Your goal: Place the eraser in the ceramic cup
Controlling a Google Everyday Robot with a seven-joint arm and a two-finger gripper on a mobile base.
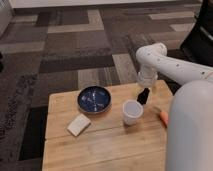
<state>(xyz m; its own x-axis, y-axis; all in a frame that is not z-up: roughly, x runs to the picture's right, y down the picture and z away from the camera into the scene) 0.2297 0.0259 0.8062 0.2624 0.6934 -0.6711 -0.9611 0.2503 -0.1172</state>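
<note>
A wooden counter (100, 150) stands on patterned carpet. The robot's single white arm (170, 62) reaches in over the counter's right edge and bends down near the far right corner. The gripper (146, 89) hangs directly above the eraser (144, 96), though contact cannot be ruled out. Whether the gripper is open, closed, or holding anything cannot be told.

The eraser, a small black block, sits near the far edge. Its long axis points from the far edge toward the near edge, or it stands on end; which one is unclear. The ceramic cup (132, 111), white and upright, sits just beside the eraser, toward the near edge and slightly left.

The coming move likely depends on that short offset: lift, then shift toward the near edge over the cup's mouth.
</note>
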